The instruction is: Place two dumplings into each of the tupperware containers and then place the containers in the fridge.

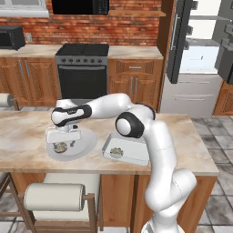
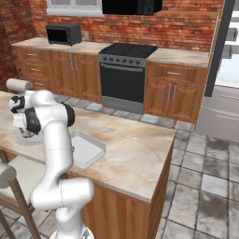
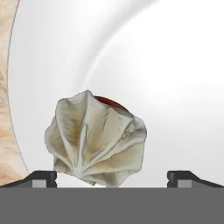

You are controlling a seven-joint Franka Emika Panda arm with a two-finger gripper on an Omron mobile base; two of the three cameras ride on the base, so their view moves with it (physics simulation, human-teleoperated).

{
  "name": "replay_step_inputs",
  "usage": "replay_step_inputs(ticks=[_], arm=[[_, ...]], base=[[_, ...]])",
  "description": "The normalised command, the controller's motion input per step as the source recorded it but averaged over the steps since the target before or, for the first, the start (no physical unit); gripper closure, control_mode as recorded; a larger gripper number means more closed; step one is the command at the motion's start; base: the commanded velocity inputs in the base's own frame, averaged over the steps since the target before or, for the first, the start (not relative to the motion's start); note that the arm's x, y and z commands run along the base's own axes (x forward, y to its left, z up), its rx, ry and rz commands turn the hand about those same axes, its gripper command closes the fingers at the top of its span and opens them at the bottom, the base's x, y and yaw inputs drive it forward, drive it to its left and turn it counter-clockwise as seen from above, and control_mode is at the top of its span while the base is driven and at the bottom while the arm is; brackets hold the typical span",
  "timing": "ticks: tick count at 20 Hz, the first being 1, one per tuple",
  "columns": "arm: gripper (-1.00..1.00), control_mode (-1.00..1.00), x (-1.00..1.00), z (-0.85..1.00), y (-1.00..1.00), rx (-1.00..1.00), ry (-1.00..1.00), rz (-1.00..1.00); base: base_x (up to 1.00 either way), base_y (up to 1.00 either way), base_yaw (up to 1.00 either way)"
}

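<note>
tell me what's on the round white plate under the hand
One pleated dumpling sits on the plate, between the open fingers. Something dark red peeks out behind it, mostly covered. In the left base view, the hand hides part of the plate.

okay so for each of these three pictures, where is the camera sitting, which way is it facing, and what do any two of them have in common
Left base view: behind the arm's left, facing the island counter, oven and open fridge; arm rises lower right, gripper over the round plate.
Right base view: behind its right, facing the island and oven; arm rises lower left.
Hand view: on the hand, looking down at a dumpling between open finger tips.
Both base views share the tupperware container.
</note>
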Motion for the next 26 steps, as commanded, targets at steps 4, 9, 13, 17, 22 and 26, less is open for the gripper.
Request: replay_step_inputs(ticks=[4,9,13,17,22,26], arm=[[-1.00,-1.00,0.11,0.00,0.06,0.00,0.00,0.00],[-1.00,-1.00,0.04,0.00,0.08,0.00,0.00,0.00],[-1.00,-1.00,0.00,-0.01,0.01,0.00,0.00,0.00],[-1.00,-1.00,0.02,-0.15,0.00,0.00,0.00,0.00],[-1.00,-1.00,0.02,-0.26,0.05,0.00,0.00,0.00],[1.00,-1.00,0.01,-0.14,0.06,0.00,0.00,0.00]], base=[[0.00,0.00,0.00],[0.00,0.00,0.00],[0.00,0.00,0.00],[0.00,0.00,0.00],[0.00,0.00,0.00],[0.00,0.00,0.00]])
